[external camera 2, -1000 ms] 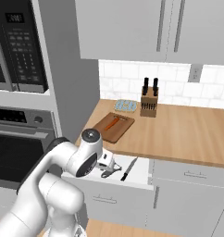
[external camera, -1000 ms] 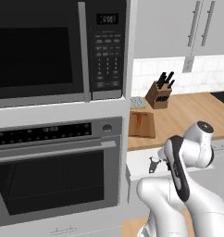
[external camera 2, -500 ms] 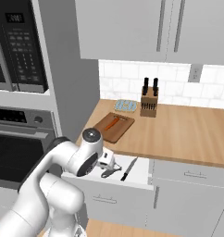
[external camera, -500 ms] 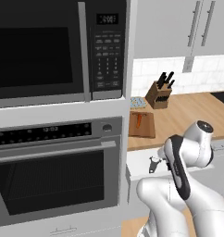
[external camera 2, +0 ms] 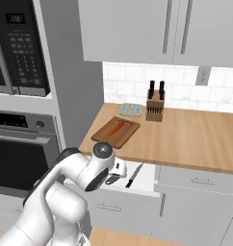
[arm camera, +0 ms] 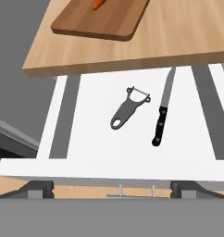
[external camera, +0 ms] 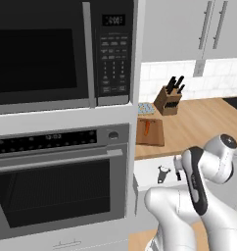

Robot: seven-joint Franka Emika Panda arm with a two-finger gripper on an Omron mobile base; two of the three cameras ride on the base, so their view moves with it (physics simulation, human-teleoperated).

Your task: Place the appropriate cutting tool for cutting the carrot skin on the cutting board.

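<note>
The two-finger gripper [external camera 2: 119,169] stands with its jaws spread wide and nothing between them, poised above the open white drawer [arm camera: 90,139] under the counter edge. Straight ahead of the jaws in the hand view, and apart from them, lies the small dark grey peeler with a short handle and a forked Y-shaped head [arm camera: 128,107], flat on the drawer floor, its head pointing towards the counter and its handle angled back towards the hand. Just beside it, on the right of that view, lies the slim straight knife with a black handle and grey blade [arm camera: 162,114], near the peeler but not touching it. Beyond the drawer, past the lip of the light wooden counter [arm camera: 188,32], sits the flat rectangular brown wooden cutting board [arm camera: 104,21] with the small orange carrot [arm camera: 98,4] on it. I judge the step in hand to be the approach for the pick. The next move calls for lowering the jaws over the peeler's handle, turned to straddle it crosswise, while keeping clear of the knife.
</note>
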